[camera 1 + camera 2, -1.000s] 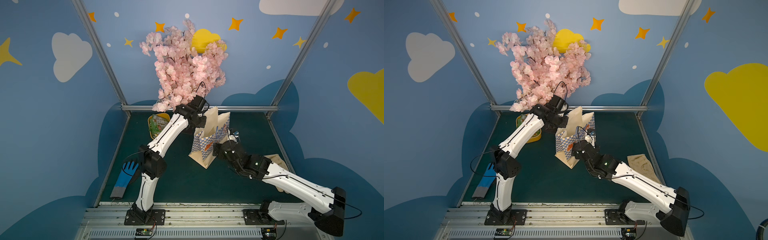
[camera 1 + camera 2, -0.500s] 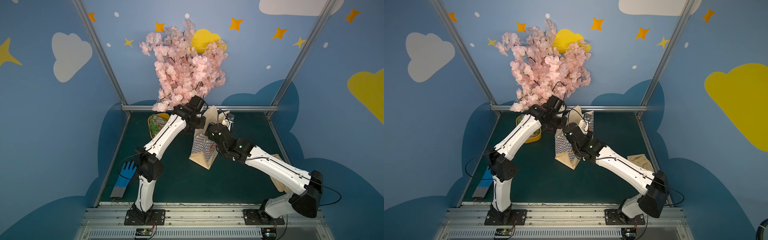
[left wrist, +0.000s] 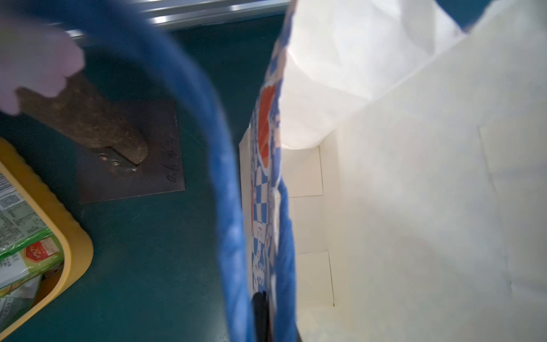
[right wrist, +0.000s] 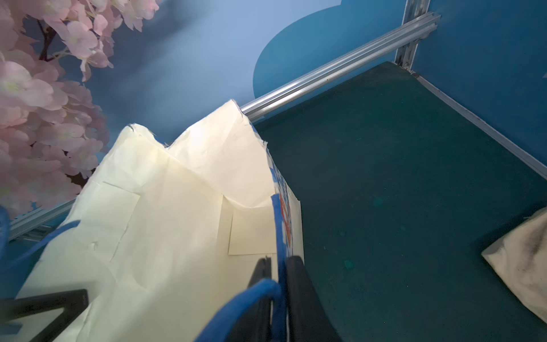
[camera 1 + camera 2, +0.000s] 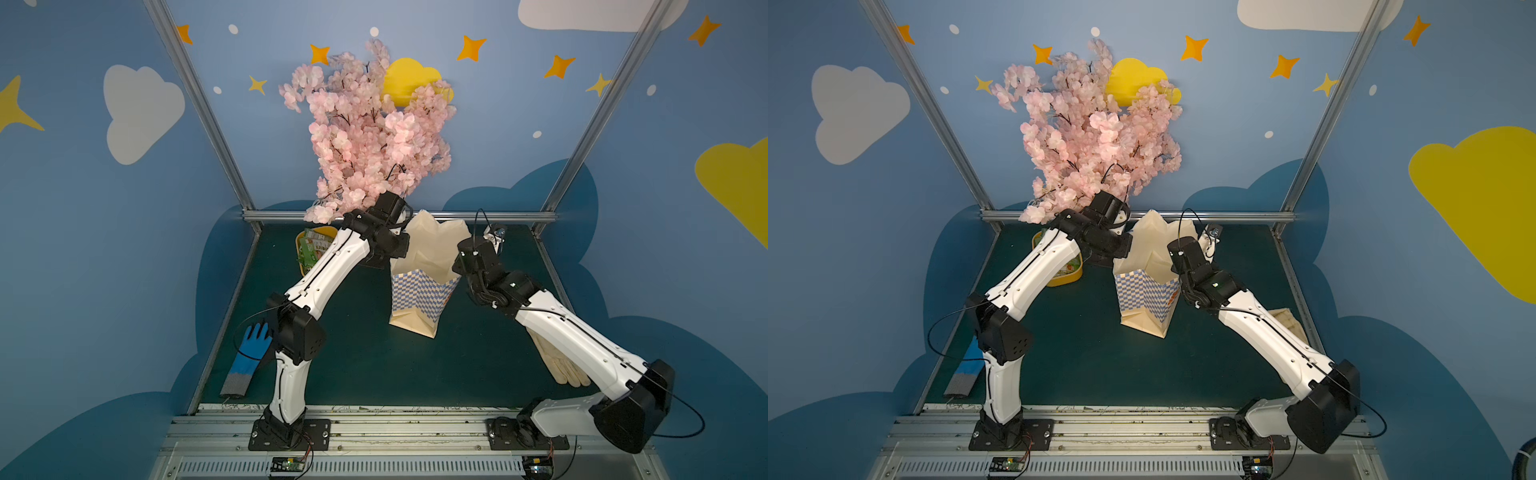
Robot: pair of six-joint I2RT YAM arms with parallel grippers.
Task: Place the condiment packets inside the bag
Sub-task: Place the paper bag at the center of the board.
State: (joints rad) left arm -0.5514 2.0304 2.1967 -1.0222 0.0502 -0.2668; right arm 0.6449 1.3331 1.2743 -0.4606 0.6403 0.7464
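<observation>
The bag (image 5: 419,291) stands upright mid-table with its mouth open, seen in both top views (image 5: 1146,299). My left gripper (image 3: 272,319) is shut on the bag's left rim beside a blue cord handle (image 3: 207,118); only a sliver of a black finger (image 3: 260,311) shows. My right gripper (image 4: 278,266) is shut on the right rim, paper and cord pinched between its fingers (image 4: 297,284). The bag's cream inside (image 4: 165,225) looks bare. The condiment packets (image 5: 313,249) lie heaped in a yellow tray (image 3: 74,245) left of the bag, also in the left wrist view (image 3: 17,237).
A pink blossom tree (image 5: 370,137) rises behind the left arm, its dark base plate (image 3: 133,165) between the tray and the bag. A blue glove (image 5: 249,353) lies at the front left. A beige glove (image 5: 557,365) lies at the right under the right arm.
My right arm swung from the bag's front face up to its right rim, and its jaws closed there. The left arm stayed at the left rim. The bag's mouth spread wider.
</observation>
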